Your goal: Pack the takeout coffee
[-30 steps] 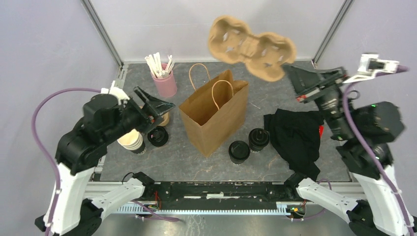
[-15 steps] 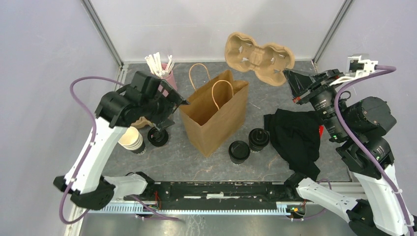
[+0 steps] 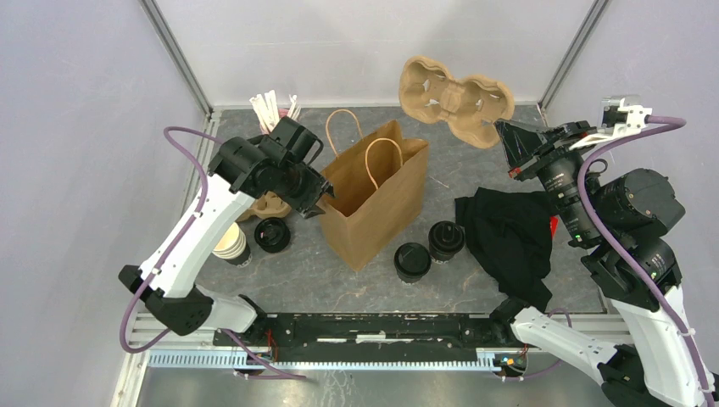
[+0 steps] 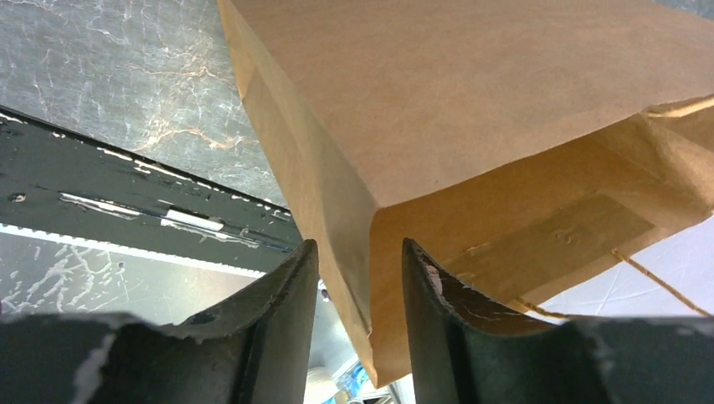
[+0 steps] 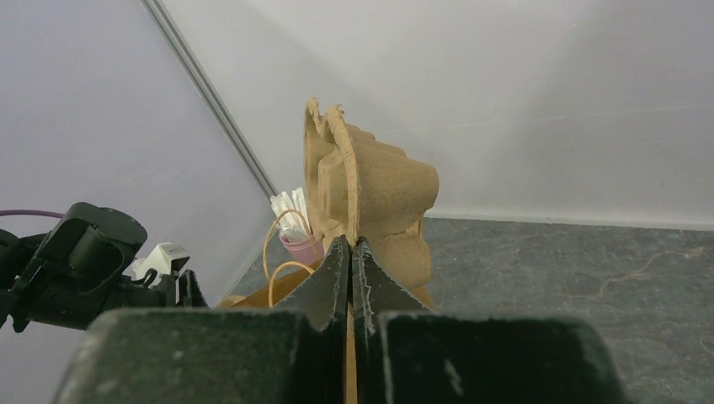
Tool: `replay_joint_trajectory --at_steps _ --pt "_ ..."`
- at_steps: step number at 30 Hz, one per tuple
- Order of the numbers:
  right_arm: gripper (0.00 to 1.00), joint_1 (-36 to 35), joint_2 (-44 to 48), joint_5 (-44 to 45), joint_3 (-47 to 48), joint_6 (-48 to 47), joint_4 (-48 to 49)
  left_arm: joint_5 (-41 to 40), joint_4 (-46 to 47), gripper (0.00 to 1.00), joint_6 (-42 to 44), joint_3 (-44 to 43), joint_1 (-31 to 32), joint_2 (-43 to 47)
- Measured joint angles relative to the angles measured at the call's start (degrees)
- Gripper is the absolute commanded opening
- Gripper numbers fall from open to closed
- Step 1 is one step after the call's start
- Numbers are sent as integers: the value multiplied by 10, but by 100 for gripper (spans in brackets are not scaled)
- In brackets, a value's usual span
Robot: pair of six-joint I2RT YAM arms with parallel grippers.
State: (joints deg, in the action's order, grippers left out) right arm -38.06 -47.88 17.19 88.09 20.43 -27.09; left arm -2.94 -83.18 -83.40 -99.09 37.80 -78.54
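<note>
Standing upright, black-lidded; two dark cups point(image 3: 413, 261).

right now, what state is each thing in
paper bag, upright, mouth open
cup carrier, held in the air, edge pinched
right gripper, shut on the cup carrier
left gripper, jaws apart astride the paper bag's rim
black cloth, crumpled
coffee cup nearest the bag, upright, lidded
coffee cup by the black cloth, upright, lidded
coffee cup left of the bag, upright, lidded
stacked cups, upright, no lid

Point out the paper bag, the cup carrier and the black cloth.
paper bag point(image 3: 373, 216), top view, its near broad face.
cup carrier point(image 3: 456, 97), top view, middle between its wells.
black cloth point(image 3: 509, 231), top view, centre of the heap.
</note>
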Motion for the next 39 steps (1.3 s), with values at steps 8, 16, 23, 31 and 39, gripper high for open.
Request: replay_joint_trajectory --at_steps 8,16,23,31,39 --pt "0 0 0 9 0 -12 -9 -6 -5 10 -9 -24 2 -33" --pt "0 0 -9 9 2 -28 -23 -65 -4 2 37 -141 2 -86" --pt "0 0 -42 9 44 -51 -65 -91 160 2 198 -101 2 -60" --pt "0 0 -47 -13 71 -57 -113 -72 387 2 410 134 2 52" --pt "0 0 -37 -56 91 -58 -158 -23 483 2 517 255 2 105"
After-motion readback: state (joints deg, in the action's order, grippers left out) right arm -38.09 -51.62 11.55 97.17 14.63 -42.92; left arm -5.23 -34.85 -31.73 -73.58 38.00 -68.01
